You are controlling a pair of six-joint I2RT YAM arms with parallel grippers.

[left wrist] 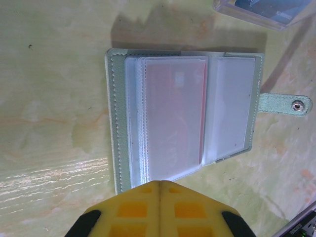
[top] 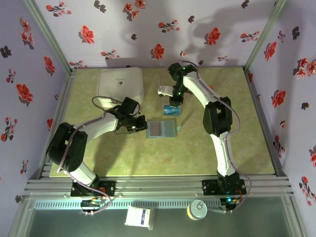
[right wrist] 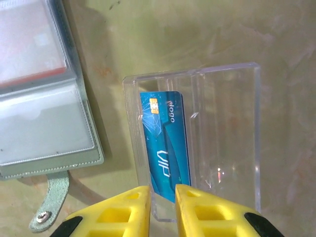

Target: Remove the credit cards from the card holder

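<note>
The grey-blue card holder (top: 162,129) lies open on the table, its clear sleeves facing up. A red-orange credit card (left wrist: 175,118) shows through one sleeve. My left gripper (left wrist: 159,185) is shut, its tips meeting at the near edge of the card holder (left wrist: 118,123), with nothing visible between them. The blue-teal credit card (right wrist: 165,143) rests in the left slot of a clear plastic tray (right wrist: 227,138). Just above that card's near end, my right gripper (right wrist: 163,197) stands open by a narrow gap, not touching the card.
A big white rounded box (top: 121,84) stands at the back left. The card holder's strap with a metal snap (right wrist: 52,207) sticks out to the right. The clear tray (top: 171,110) sits just behind the holder. Flowered walls enclose the table.
</note>
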